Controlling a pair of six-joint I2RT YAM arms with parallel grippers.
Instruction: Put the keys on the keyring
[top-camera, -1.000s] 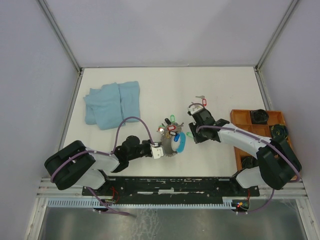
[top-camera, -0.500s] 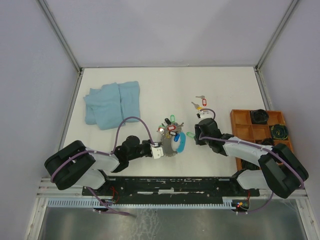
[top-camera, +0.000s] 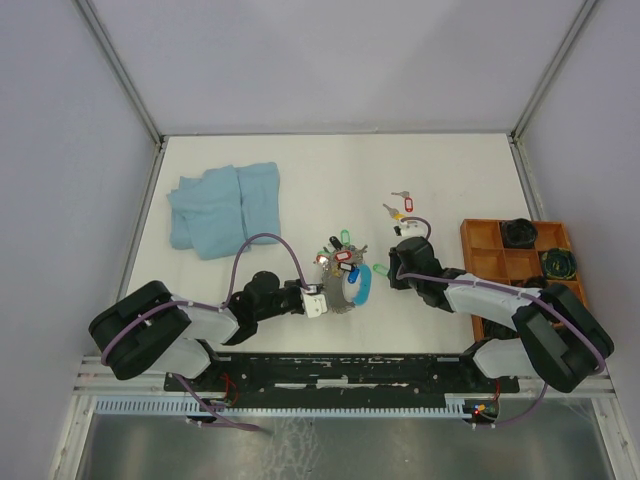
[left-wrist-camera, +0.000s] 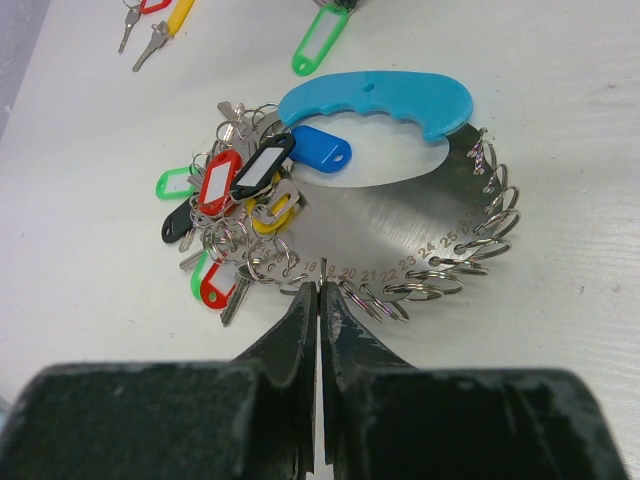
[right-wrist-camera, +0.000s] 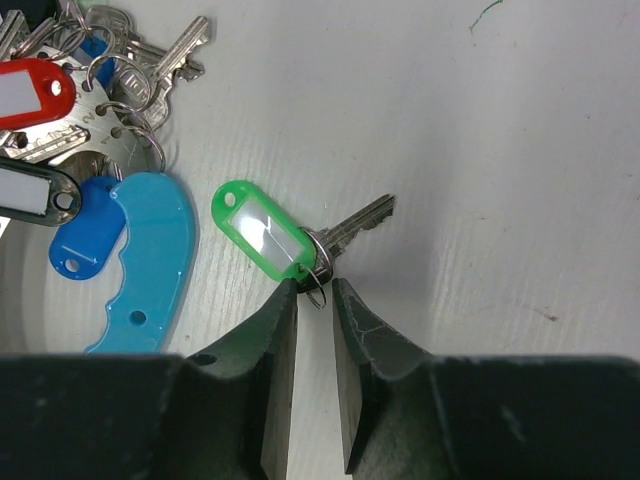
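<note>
one key targeted: right gripper (right-wrist-camera: 315, 300) has swung to the green-tagged key (right-wrist-camera: 265, 235) just right of the keyring disc (left-wrist-camera: 400, 230), jaws closing astride its ring (not clamped yet); left gripper (left-wrist-camera: 320, 300) pinches the disc rim, pickup looks next.

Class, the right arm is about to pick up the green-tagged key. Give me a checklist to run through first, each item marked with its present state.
1. Right tool astride the ring of the green-tagged key: ok.
2. Its jaws shut on that ring: not ok, a gap shows.
3. Key lying flat, apart from the other keys: ok.
4. Left tool shut at the rim of the numbered disc: ok.
5. Disc actually pinched: cannot tell.
</note>
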